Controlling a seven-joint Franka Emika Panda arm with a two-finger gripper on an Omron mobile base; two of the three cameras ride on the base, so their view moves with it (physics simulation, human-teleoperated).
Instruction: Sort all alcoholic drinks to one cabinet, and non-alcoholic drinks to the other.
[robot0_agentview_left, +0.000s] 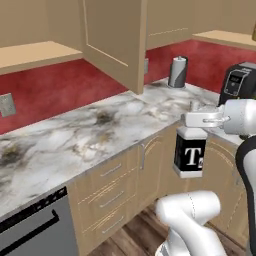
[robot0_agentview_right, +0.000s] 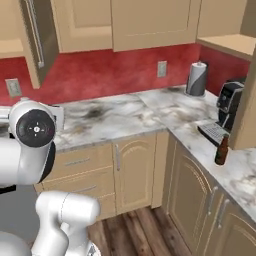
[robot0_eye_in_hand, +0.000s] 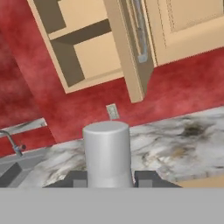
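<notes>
The gripper (robot0_agentview_left: 197, 121) is clamping the neck of the squarish white bottle (robot0_agentview_left: 190, 156), carrying it in the air in front of the surface (robot0_agentview_left: 100, 125). This is the transport step. Next move: raising the bottle to the open cabinet (robot0_eye_in_hand: 83, 48) above the surface, clearing its door (robot0_eye_in_hand: 129, 48).

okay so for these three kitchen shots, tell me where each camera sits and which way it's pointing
Left base view: behind the arm's left, looking forward and down at the marble counter; arm lower right, gripper holding the black-labelled bottle.
Right base view: behind its right, facing the counter corner; arm lower left.
Hand view: on the hand, looking along the fingers past the bottle's cap at the open cabinet.
Both base views share the paper towel roll and coffee machine.
</notes>
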